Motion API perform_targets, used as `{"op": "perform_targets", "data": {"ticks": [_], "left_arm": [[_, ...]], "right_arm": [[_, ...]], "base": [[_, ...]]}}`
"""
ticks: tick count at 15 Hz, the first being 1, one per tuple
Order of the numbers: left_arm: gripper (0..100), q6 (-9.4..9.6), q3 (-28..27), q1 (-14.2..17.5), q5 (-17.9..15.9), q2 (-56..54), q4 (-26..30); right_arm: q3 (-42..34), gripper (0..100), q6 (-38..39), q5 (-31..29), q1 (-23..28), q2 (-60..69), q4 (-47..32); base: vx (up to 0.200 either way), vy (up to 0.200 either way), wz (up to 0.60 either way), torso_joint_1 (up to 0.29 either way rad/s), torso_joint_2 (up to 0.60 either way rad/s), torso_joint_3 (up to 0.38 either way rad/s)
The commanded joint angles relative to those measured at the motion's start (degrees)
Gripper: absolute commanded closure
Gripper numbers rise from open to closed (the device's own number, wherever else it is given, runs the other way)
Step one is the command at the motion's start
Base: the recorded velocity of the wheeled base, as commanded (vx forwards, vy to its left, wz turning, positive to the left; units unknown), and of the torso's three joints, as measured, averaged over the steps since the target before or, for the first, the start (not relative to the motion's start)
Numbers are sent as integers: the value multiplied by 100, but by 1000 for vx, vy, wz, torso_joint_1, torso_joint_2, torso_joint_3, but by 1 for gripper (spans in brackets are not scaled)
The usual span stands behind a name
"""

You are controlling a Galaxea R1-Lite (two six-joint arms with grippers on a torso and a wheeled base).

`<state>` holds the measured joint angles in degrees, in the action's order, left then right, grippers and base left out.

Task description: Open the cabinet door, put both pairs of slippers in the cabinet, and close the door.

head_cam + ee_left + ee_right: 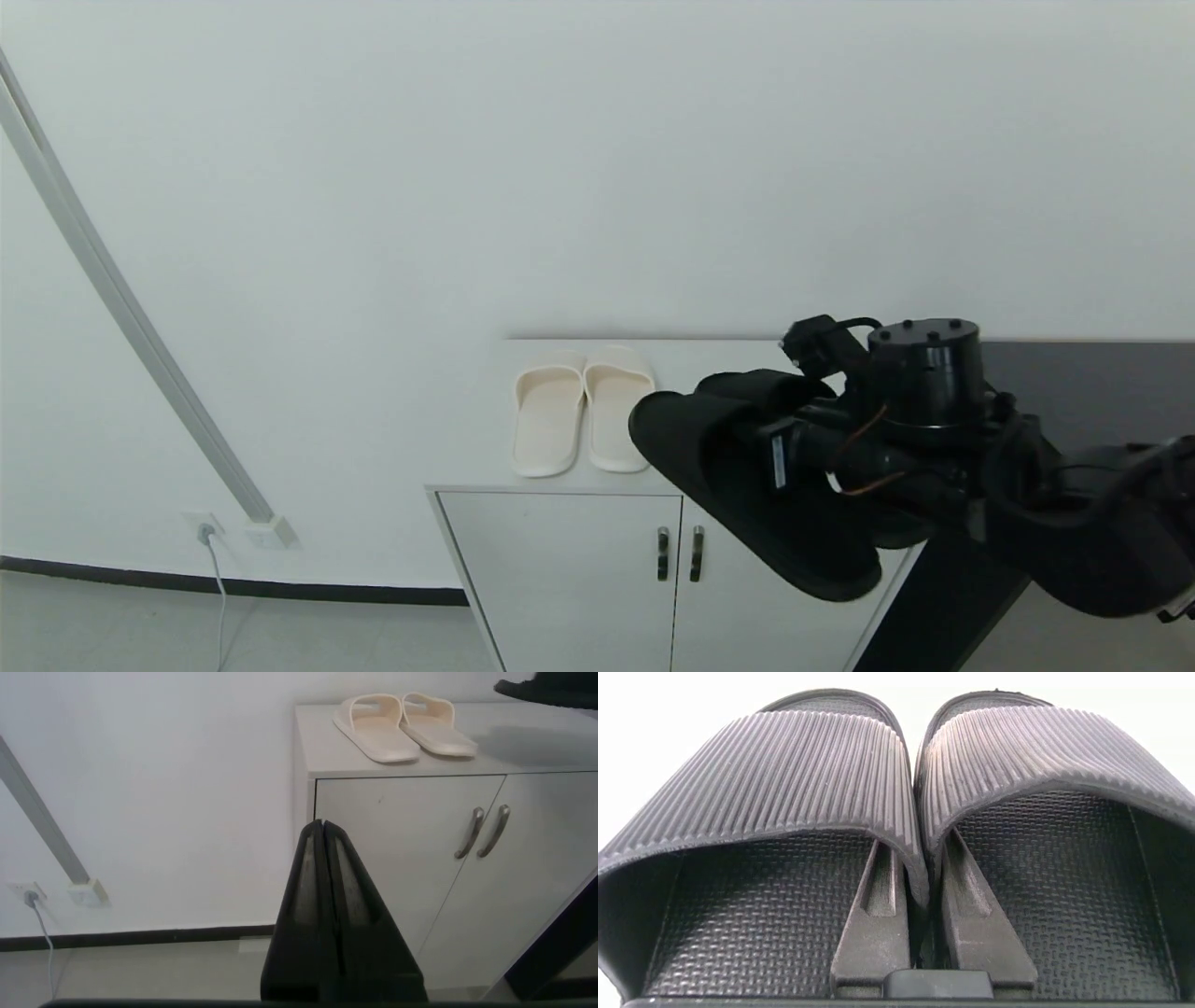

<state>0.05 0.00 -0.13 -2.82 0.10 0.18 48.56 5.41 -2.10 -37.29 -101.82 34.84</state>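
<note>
A pair of cream slippers (581,411) (402,726) lies side by side on top of the white cabinet (560,579) (392,840). Both cabinet doors are closed, their two metal handles (680,553) (482,832) meeting at the middle. My right gripper (920,859) is shut on the pair of black slippers (747,485) (822,775), pinching their inner walls together. It holds them in the air above the cabinet's right front corner, toes pointing left. My left gripper (324,831) is shut and holds nothing, low in front of the cabinet's left door.
A dark tabletop (1083,373) adjoins the cabinet on the right. A white wall stands behind. A slanted cable duct (112,289) runs down the wall to a socket with a plugged cord (207,534) (30,896). Open floor lies left of the cabinet.
</note>
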Motion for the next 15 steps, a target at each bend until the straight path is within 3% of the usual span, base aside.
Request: {"op": "perform_targets", "data": {"ticks": [1,3,8,15], "left_arm": [[100,4,0,-4,0,-1,-1],[100,13,0,-4,0,-1,-1],[100,4,0,-4,0,-1,-1],[100,-5,0,-4,0,-1,-1]], "right_arm": [[-795,100,-119,544,-103,997,5],[-1217,100,-383,930,-121,1296,5],[-1366,100,-418,1053,-200,1322,5],[-1393,100,-409,1027,-279,1296,5]], "base": [[0,0,0,0,0,0],[0,0,0,0,0,0],[0,0,0,0,0,0],[-171,0,0,0,2,5]]}}
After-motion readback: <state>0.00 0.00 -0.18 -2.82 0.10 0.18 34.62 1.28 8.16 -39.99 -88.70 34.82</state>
